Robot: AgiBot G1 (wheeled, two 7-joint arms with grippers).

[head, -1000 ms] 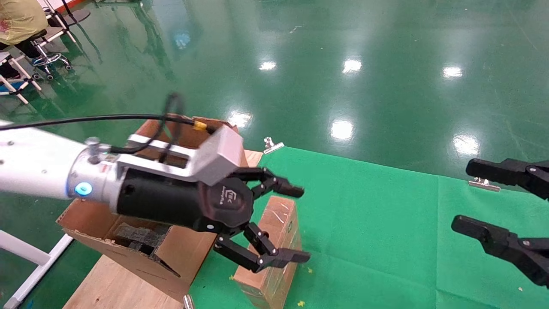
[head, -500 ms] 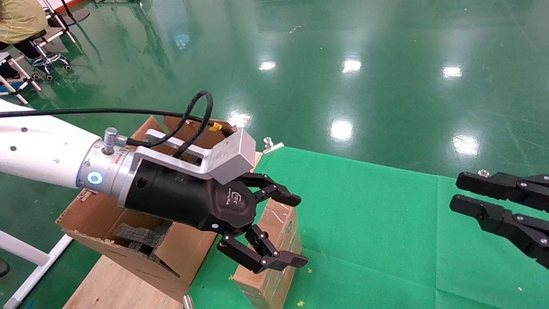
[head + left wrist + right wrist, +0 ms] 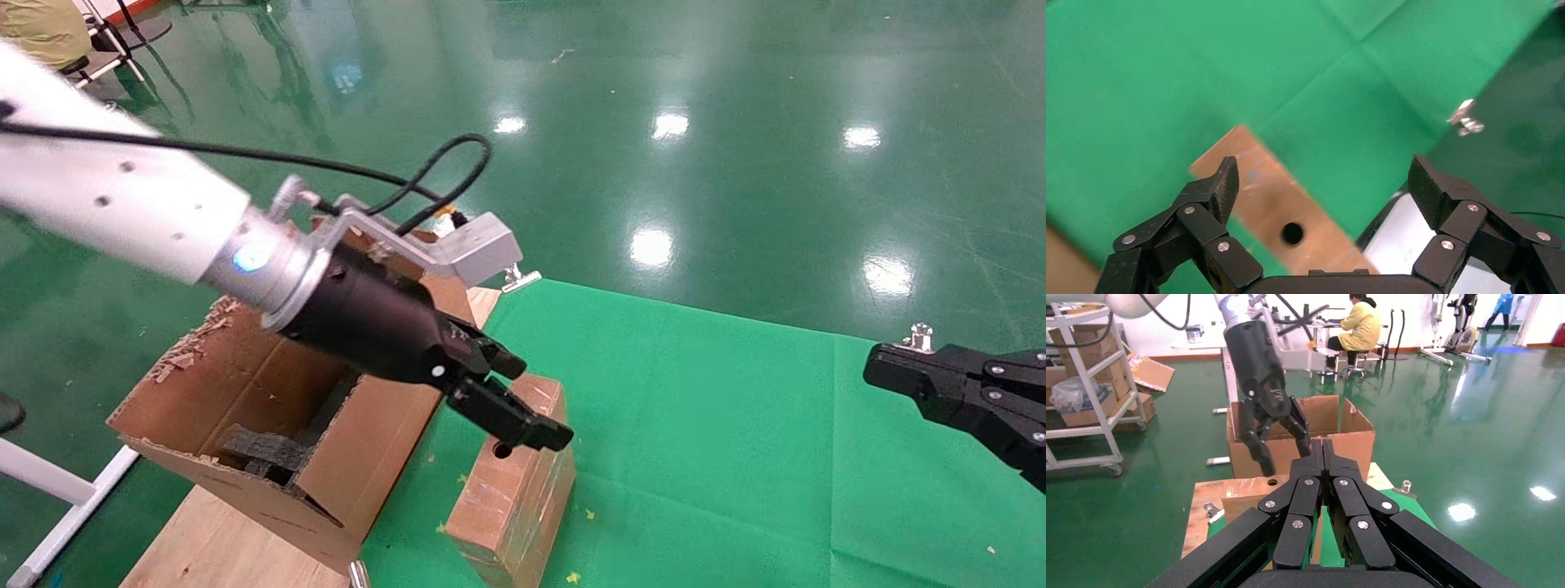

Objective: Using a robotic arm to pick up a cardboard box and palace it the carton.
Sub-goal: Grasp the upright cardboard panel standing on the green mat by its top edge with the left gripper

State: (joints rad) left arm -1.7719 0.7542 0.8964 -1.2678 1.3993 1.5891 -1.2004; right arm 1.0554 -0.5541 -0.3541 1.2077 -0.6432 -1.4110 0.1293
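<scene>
The small cardboard box (image 3: 511, 490) lies on the green cloth, its round hole (image 3: 502, 450) facing up, just right of the large carton (image 3: 245, 400). The carton has torn flaps and black foam (image 3: 261, 449) inside. My left gripper (image 3: 527, 402) on the white robotic arm (image 3: 122, 204) is open and points down at the box's hole end, just above it and not touching. In the left wrist view the box (image 3: 1260, 196) lies under and between the spread fingers (image 3: 1225, 180). My right gripper (image 3: 899, 377) is shut and empty at the right, shown shut in its wrist view (image 3: 1322, 450).
The green cloth (image 3: 719, 425) covers a table, held by metal clips (image 3: 519, 278) at its far edge. The carton stands on a wooden board (image 3: 212, 539). Glossy green floor lies beyond. A seated person (image 3: 1361, 327) and a shelf cart (image 3: 1089, 386) are farther off.
My left gripper has rolled and tilted downward, its open fingers coming down over the box's hole end. My right gripper has shut and stayed in place.
</scene>
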